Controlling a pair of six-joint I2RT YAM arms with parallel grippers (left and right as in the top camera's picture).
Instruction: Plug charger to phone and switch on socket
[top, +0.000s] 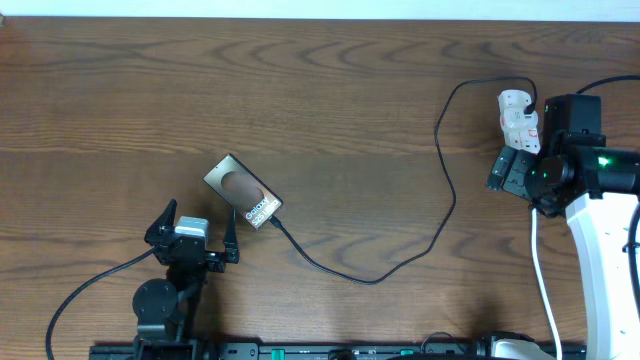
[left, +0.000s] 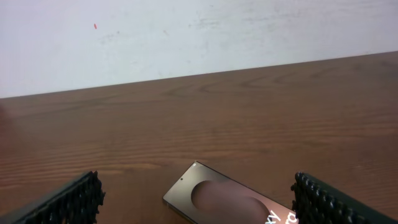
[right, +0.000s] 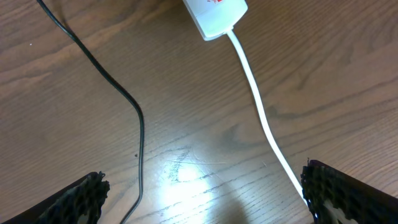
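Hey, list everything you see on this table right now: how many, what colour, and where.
phone: one, dark with a brownish face, left of centre, just ahead of the left tool.
charger cable: one, black, loops from the phone's near end across the table up to the power strip.
power strip: one, white with red markings, far right.
cord: one, white, runs from the power strip toward the near edge.
table: one, brown wood, under everything.
left tool: one, black, near left, open and empty.
right tool: one, black, over the cord by the power strip, open and empty.
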